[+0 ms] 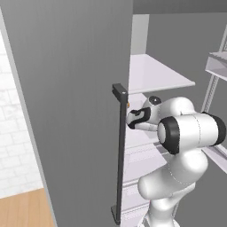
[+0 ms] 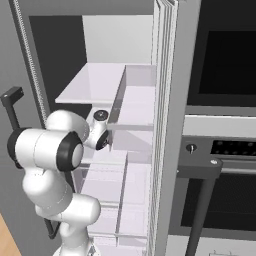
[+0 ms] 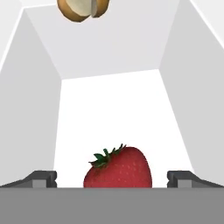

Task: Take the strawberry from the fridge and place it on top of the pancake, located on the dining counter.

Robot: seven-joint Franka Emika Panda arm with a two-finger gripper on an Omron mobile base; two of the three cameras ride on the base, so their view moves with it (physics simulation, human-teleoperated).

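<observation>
Gripper [image 3: 112, 178] deep in the fridge [image 1: 71, 88], fingers [image 3: 43, 178] spread wide with the strawberry [image 3: 118, 168] sitting right between them. Best bet: centre on the berry, ease forward a touch, close gently. The brown food [image 3: 83, 9] lies well ahead, no bother.

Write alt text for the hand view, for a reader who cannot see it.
A red strawberry with green leaves sits low in the view on a white fridge shelf, between the gripper and its widely spread jaws. White walls enclose the shelf, and a small yellow-brown food item lies at its far end.
</observation>
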